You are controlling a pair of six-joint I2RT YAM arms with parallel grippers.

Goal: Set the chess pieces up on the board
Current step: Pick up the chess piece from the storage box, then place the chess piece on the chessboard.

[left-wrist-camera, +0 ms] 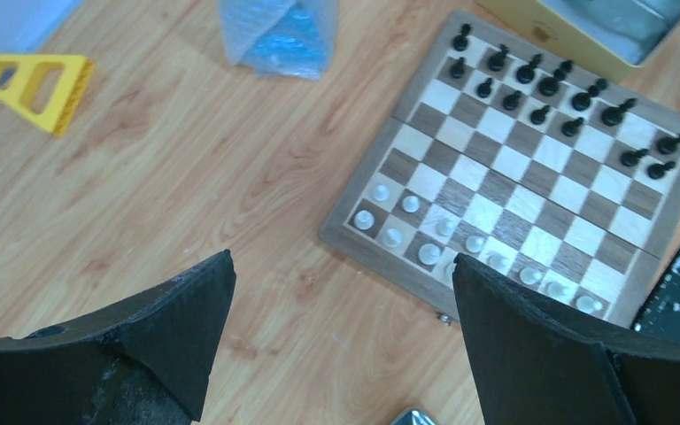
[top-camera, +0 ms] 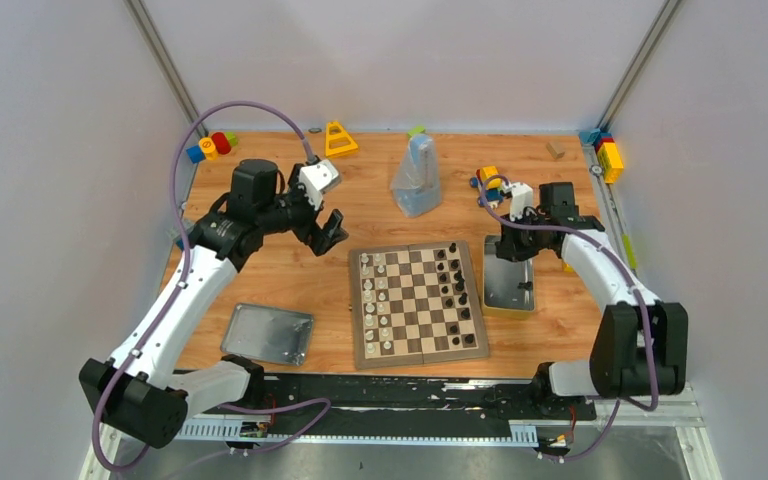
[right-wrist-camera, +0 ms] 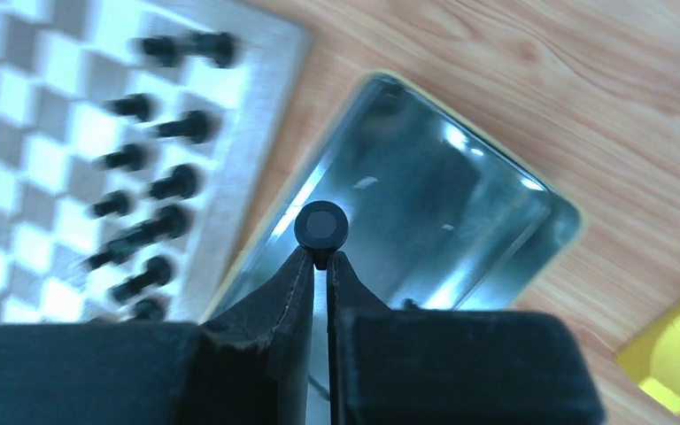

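Note:
The board (top-camera: 415,300) lies at the table's middle, with cream-white chess pieces (top-camera: 375,300) along its left side and black ones (top-camera: 455,290) along its right. My right gripper (right-wrist-camera: 321,258) is shut on the stem of a black piece (right-wrist-camera: 320,226), held above the open silver tin (right-wrist-camera: 425,212) just right of the board (right-wrist-camera: 35,150). From above, that gripper (top-camera: 513,238) hangs over the tin's far end. My left gripper (left-wrist-camera: 341,274) stands open over bare wood, left of the board (left-wrist-camera: 531,186), with nothing between its fingers (left-wrist-camera: 177,319). White pieces (left-wrist-camera: 429,254) show near its right finger.
The tin's lid (top-camera: 268,333) lies at the near left. A bubble-wrap bag (top-camera: 417,180) stands behind the board. Toy blocks sit at the back: a yellow one (top-camera: 340,138), coloured ones (top-camera: 212,146) and more at the back right (top-camera: 608,155). One small dark piece (top-camera: 526,287) rests in the tin (top-camera: 505,280).

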